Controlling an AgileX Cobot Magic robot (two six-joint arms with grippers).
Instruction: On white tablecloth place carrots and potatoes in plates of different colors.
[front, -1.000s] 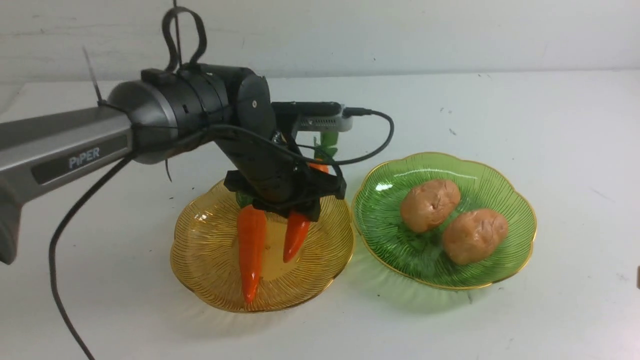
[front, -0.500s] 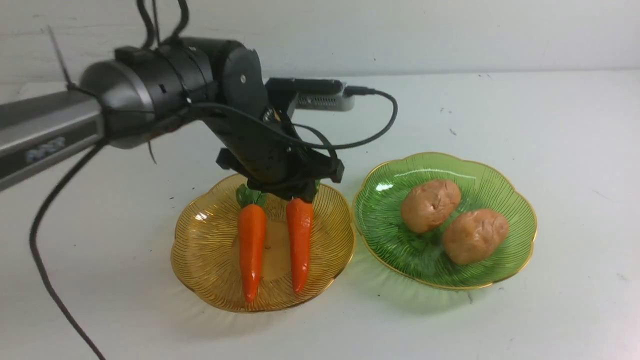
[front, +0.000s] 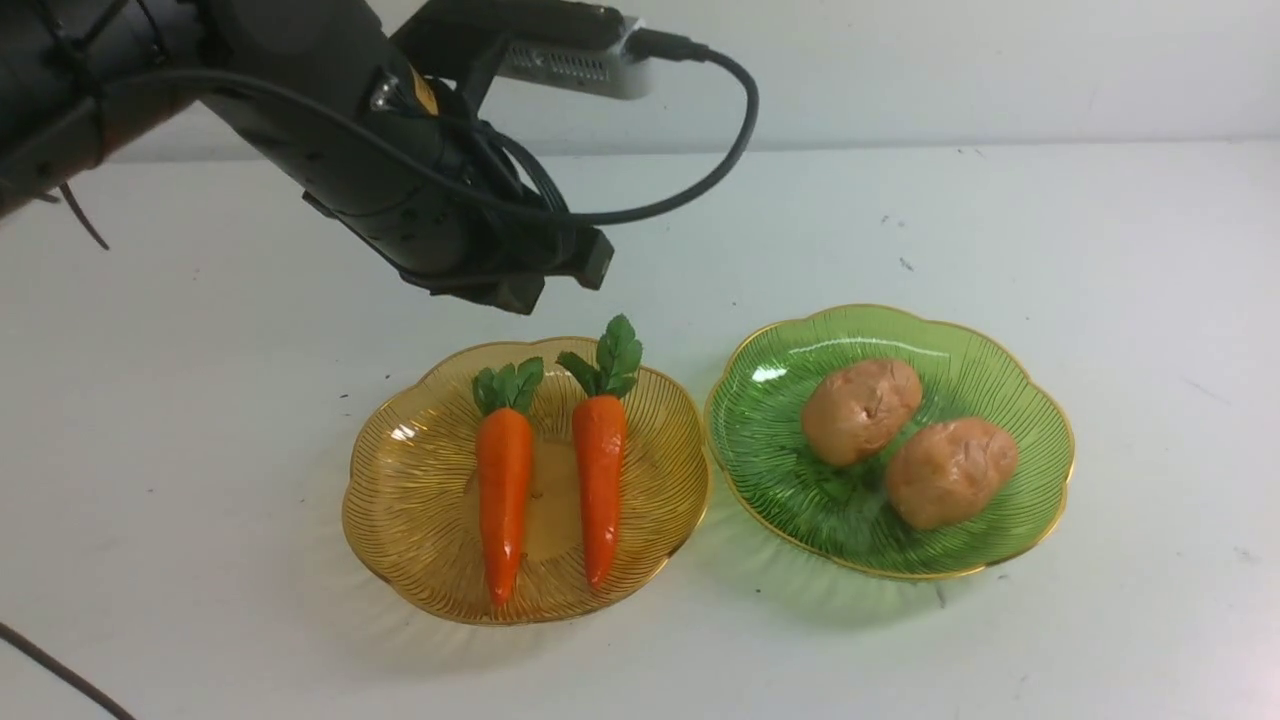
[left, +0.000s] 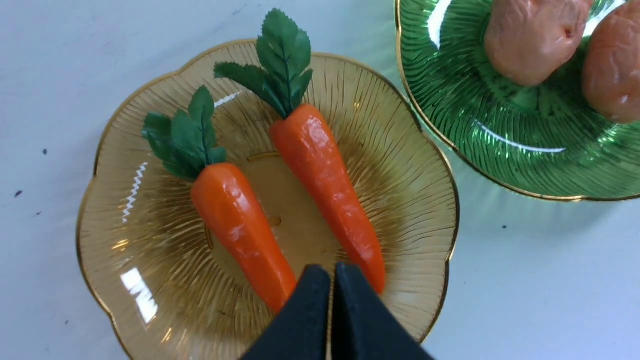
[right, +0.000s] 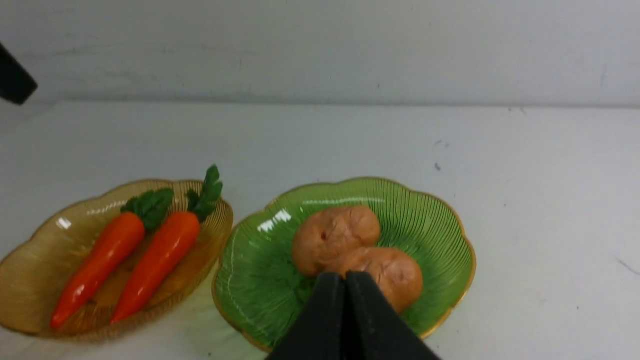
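Both carrots (front: 550, 480) lie in my amber plate (front: 400, 500) and both potatoes (front: 905, 440) in the green plate (front: 1030, 400), mid-tablecloth (front: 1100, 250). My left gripper (left: 331, 300) and right gripper (right: 345, 305) are closed, empty. Sorting looks complete.

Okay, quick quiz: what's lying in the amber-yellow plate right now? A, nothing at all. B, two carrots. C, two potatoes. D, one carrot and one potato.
B: two carrots lie side by side in the amber-yellow plate, while both potatoes sit in the green plate.
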